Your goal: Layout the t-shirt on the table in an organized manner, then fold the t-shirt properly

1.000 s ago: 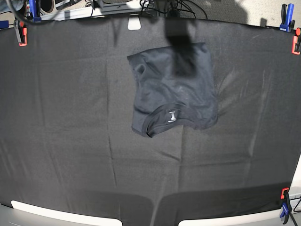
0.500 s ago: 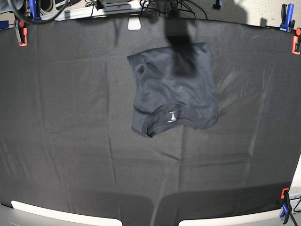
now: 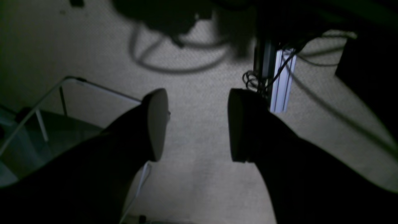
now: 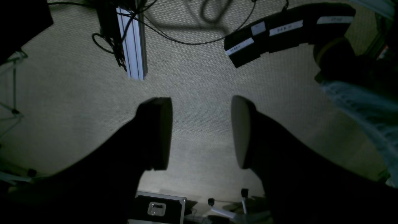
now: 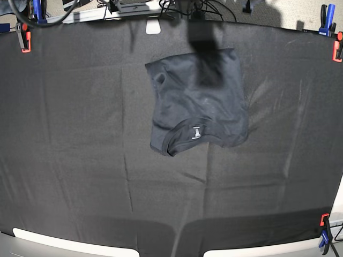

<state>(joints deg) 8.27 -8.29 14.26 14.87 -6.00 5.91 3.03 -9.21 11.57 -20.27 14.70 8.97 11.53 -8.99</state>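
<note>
The base camera hangs high, looking straight down on the whole table (image 5: 64, 160). Each of the 2 wrist cameras sits close behind its own fingers, the left gripper (image 3: 196, 124) and right gripper (image 4: 202, 132), both aimed off the table at pale carpet. Both catch 1 aluminium rail (image 3: 281, 81) (image 4: 133, 37).

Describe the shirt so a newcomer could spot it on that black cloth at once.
Start from the table, draped in matte black cloth with clamps at its corners. Just above its middle lies the shirt, a compact folded bundle. Its smoother, faintly bluish fabric, ribbed collar and small white label set it apart from the cloth.
</note>
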